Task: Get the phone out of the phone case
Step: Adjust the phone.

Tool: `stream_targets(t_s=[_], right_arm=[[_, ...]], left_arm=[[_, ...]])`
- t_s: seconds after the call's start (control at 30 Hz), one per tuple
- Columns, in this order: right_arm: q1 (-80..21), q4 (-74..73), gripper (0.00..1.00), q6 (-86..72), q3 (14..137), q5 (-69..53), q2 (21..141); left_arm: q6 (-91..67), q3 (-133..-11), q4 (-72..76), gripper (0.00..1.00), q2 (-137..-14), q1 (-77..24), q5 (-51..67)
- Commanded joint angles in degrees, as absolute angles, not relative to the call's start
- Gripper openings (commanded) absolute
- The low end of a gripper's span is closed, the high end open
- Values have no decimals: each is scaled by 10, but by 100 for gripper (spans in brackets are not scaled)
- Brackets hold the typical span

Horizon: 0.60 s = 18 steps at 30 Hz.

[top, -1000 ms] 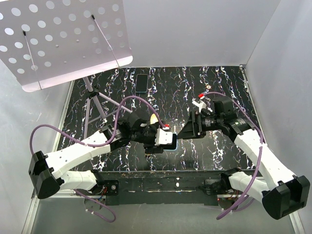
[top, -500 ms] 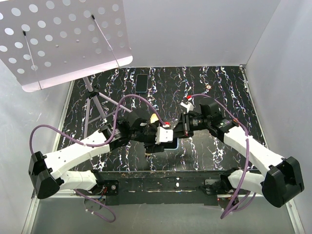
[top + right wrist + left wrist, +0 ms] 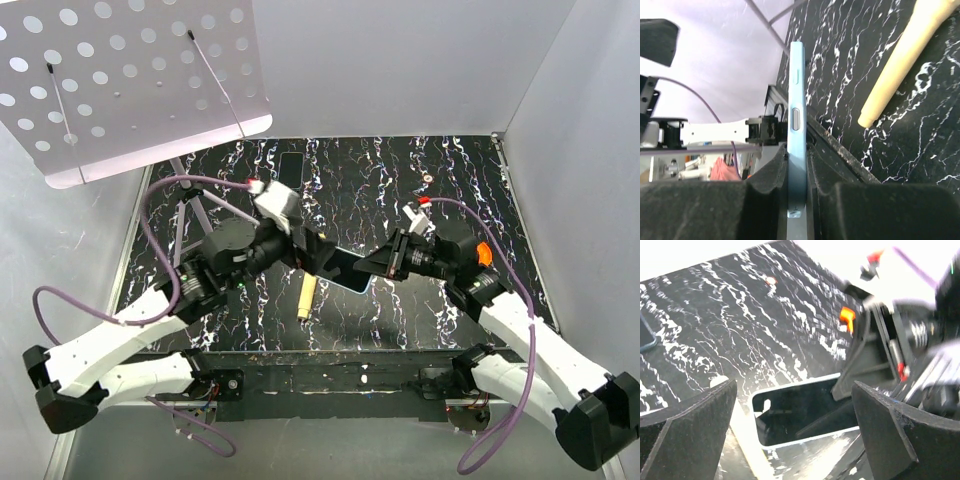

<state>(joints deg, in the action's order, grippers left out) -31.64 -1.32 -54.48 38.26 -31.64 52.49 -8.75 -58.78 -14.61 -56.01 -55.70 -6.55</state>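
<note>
Mid table (image 3: 360, 190) blocked: left claw (image 3: 320, 257), fingers spread, and right claw (image 3: 370, 269), clamped on the phone case (image 3: 345, 268), meet nose to nose above it. Cream stick (image 3: 305, 297) lies flat just below them, near side. Far left: music stand (image 3: 130, 80) overhangs, tripod legs (image 3: 190, 215) planted on the table. Dark phone (image 3: 291, 170) flat at far edge. Far right quarter open save one small round bit (image 3: 428, 180); white wall (image 3: 580, 150) bounds it.
</note>
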Motion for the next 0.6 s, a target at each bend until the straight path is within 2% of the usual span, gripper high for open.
stream_targets(t_s=[0.0, 0.17, 0.3, 0.57], right_arm=[[-309, 89, 1, -601, 339, -235, 442], [-310, 179, 1, -654, 280, -198, 378], [-309, 186, 1, -662, 269, -204, 357], [-309, 296, 1, -745, 210, -204, 316]], left_arm=[[-335, -613, -206, 98, -518, -552, -233], [-509, -525, -114, 98, -484, -545, -156], [-554, -465, -8, 98, -476, -535, -129], [-631, -371, 152, 70, -476, -529, -123]])
